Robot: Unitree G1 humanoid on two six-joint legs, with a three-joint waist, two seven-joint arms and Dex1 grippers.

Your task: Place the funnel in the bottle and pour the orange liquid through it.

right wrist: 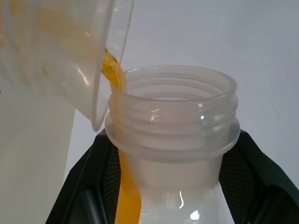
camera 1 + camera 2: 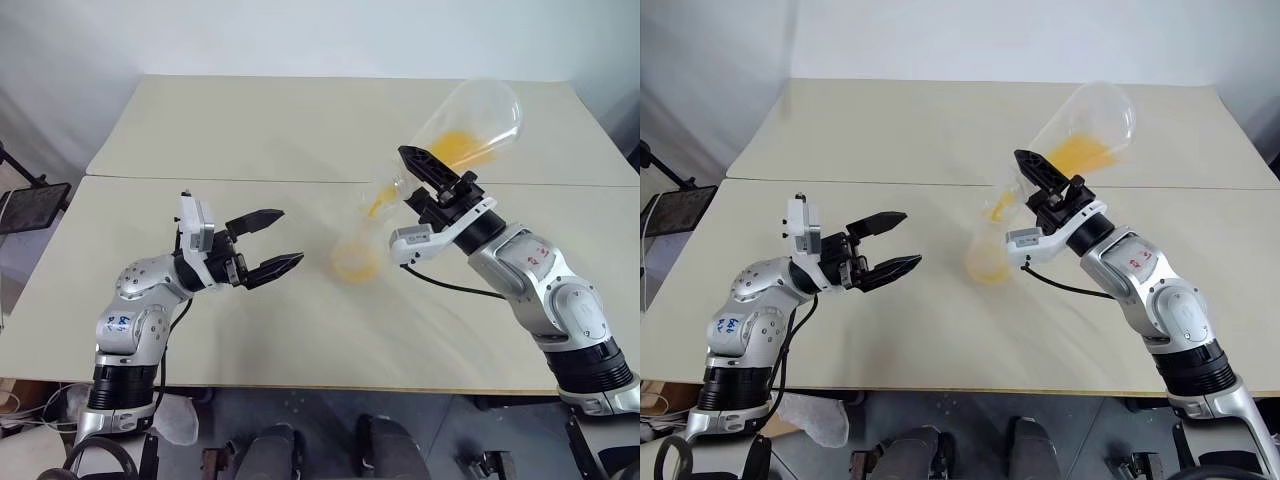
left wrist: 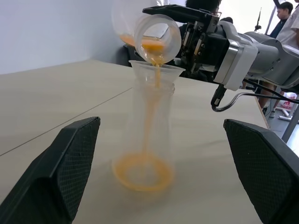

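While the left gripper [image 2: 272, 243] hangs nearest me above the cream counter [image 2: 250, 330], its two black fingers [image 3: 70, 168] are spread wide with nothing between them, and it points at the bottle [image 3: 150, 135] from a short way off. The bottle stands upright on the counter between the two arms, a ring of orange liquid [image 3: 142, 171] pooled in its base. The funnel [image 3: 156, 71] sits in the bottle's mouth, and a thin orange stream runs down through it into the bottle. Just above the funnel, the right gripper [image 2: 437, 178] has its fingers clamped on the neck of the larger flask [image 2: 470, 122], which is tipped steeply with its mouth down over the funnel and its wide base raised behind. More orange liquid lies along the lower side of that flask. Farther back, the far half of the counter runs to a pale wall.
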